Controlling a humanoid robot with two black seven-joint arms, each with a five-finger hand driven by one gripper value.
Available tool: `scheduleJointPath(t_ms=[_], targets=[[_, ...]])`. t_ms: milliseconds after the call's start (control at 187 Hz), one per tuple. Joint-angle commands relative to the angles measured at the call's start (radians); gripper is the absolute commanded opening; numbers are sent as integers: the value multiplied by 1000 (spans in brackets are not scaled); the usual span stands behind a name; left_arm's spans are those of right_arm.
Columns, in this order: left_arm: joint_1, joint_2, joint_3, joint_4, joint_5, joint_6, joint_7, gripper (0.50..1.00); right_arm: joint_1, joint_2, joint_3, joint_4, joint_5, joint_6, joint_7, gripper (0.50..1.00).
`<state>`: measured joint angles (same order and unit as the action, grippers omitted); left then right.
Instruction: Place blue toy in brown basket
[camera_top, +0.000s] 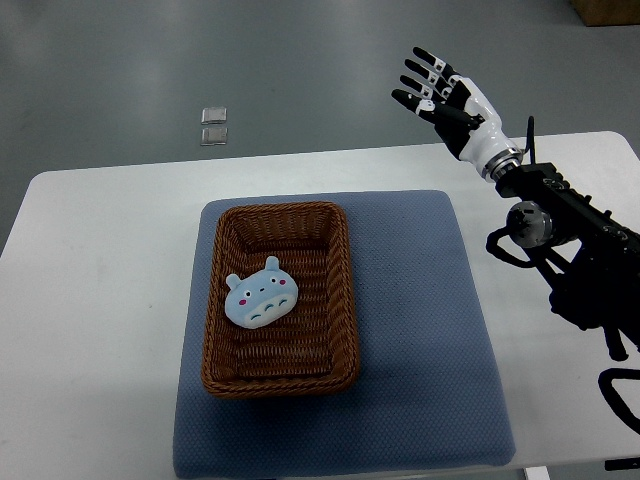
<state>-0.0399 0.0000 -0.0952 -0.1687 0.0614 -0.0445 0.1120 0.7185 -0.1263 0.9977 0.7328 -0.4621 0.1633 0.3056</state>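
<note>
Right hand (440, 92): up in the upper right of the frame, fingers spread and holding nothing, hanging past the table's far edge over the grey floor.
Right arm (565, 245): black, comes in from the right edge, cut off by the frame low on the right, so only part of it shows.
Left arm: nowhere in the shot.
Blue toy (259, 296): one, a flat light-blue plush face with small ears, lying inside the basket, a bit left of its middle, well apart from the hand.
Brown basket (345, 300): one, woven, rectangular, sitting on the left half of the mat.
Blue mat (420, 330): one, square-ish pad in the centre of the table, bare right half lies between basket and arm.
White table (90, 300): its near edge and right end run out of frame.
Floor bits (214, 124): two small square things on the floor, upper left of centre, too small to tell what they are.
</note>
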Motion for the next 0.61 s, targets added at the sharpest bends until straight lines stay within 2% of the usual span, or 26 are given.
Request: scheduleJointPath(t_ms=[0,128,316,604], targets=[[0,0,0,0,0,0,0,1000,-22,23,16,-46,112,-7,0,901],[0,0,0,0,0,0,0,1000,-34,33,16,-87,198,-38,0,901],[0,0,0,0,0,0,0,1000,-39,33,5,-93,198,-140,1,903],[0,0,0,0,0,0,0,1000,-39,34,1,-90,191,-143,1,903]])
